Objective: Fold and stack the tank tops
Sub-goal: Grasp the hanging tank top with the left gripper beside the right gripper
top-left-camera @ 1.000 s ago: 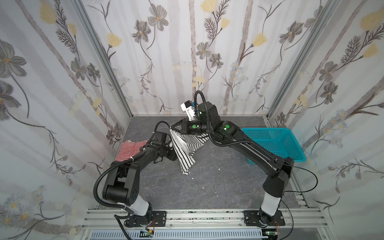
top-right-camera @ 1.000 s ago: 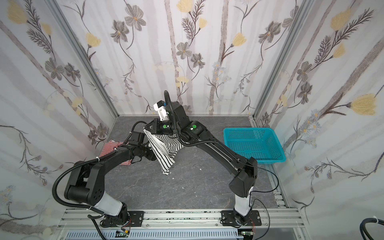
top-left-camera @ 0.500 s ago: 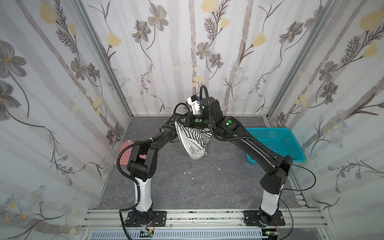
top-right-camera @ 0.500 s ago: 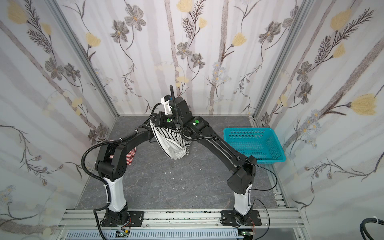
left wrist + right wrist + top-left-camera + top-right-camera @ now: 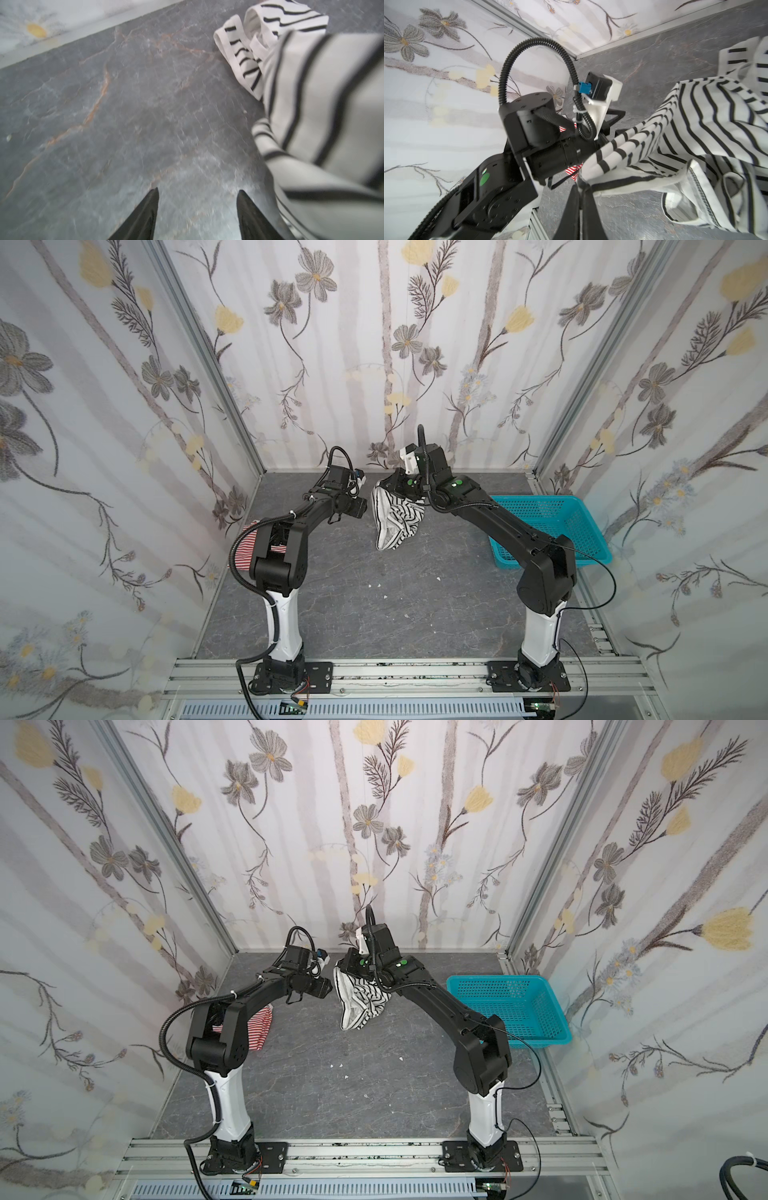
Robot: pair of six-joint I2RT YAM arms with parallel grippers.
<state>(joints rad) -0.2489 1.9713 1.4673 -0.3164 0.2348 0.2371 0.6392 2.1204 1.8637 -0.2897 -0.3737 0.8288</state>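
Meanwhile, at left, a red-and-white striped knit tank top (image 5: 259, 1029) lies on the grey stone-look table (image 5: 374, 614); the left gripper (image 5: 197, 192), jaws apart and empty, hovers just beside a black-and-white striped knit tank top (image 5: 397, 516) hanging clamped in the right gripper (image 5: 581, 188).

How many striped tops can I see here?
2. The black-and-white top hangs centrally from the right gripper; the red-and-white top lies at the left, partly hidden behind the left arm.
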